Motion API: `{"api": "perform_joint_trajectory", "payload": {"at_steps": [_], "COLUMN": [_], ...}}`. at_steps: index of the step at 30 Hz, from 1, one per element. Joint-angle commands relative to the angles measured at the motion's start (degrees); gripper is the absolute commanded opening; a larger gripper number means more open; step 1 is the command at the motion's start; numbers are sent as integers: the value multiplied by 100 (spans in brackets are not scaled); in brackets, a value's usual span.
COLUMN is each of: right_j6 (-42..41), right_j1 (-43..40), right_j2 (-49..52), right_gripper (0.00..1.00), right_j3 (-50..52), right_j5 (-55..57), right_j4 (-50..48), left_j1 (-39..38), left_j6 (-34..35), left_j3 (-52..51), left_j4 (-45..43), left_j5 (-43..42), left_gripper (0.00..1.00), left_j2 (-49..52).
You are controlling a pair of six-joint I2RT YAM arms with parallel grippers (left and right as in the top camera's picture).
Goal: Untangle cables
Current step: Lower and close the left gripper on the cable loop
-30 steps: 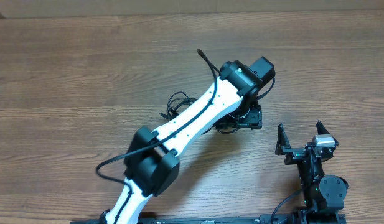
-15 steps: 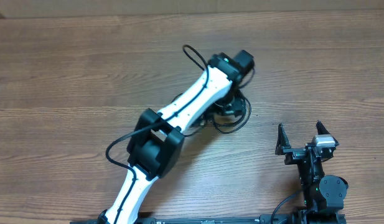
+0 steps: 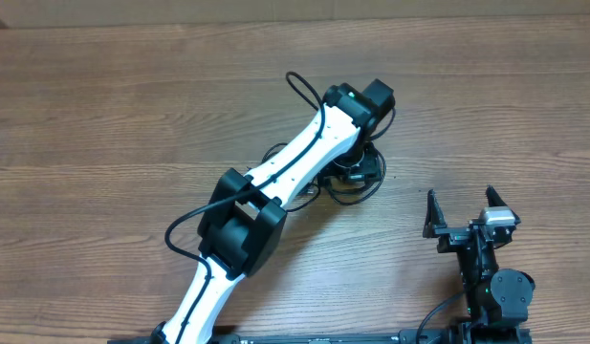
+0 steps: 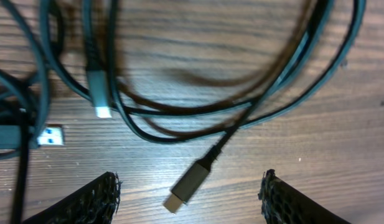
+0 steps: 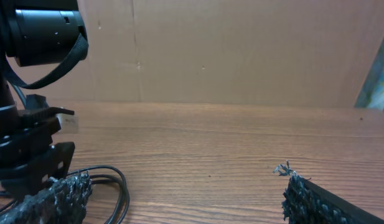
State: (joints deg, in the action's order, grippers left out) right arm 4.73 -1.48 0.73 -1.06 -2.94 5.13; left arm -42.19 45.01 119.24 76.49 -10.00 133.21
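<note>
left tool (image 4: 188, 198) wide, empty, above cables (image 3: 352, 197) at frame centre | right tool (image 3: 462, 205) wide, empty, lower right of frame

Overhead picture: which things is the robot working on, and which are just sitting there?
For the job: thin black cables in a loose tangle; their grey plug with a metal tip; the open left tool above them.
Just there: brown wooden table; the open right tool, off to the side; thick black cord on the white left arm; tan board wall.
</note>
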Motion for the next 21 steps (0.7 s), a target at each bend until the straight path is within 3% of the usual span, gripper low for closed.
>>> {"api": "perform_joint_trajectory", "payload": {"at_steps": [1, 4, 8, 15, 21], "right_j6": [2, 2, 2, 2, 2], "right_j1": [-15, -15, -15, -15, -15], "right_j2": [-57, -57, -57, -57, -57], "right_gripper": [100, 100, 100, 100, 100], "right_j3": [57, 57, 57, 57, 57], "right_j5": [33, 33, 33, 33, 33], "right_j4": [-42, -42, -42, -42, -42], "left_j1": [-79, -101, -101, -129, -144], "left_j6": [-184, -527, -1578, -2557, -2732], "left_j3": [-42, -118, -306, -448, -697], "left_j4": [-11, -219, -651, -693, -872], "left_j5": [380, 743, 258, 227, 306], "left_gripper": [75, 73, 73, 72, 60], "left_j2": [31, 31, 31, 31, 31]}}
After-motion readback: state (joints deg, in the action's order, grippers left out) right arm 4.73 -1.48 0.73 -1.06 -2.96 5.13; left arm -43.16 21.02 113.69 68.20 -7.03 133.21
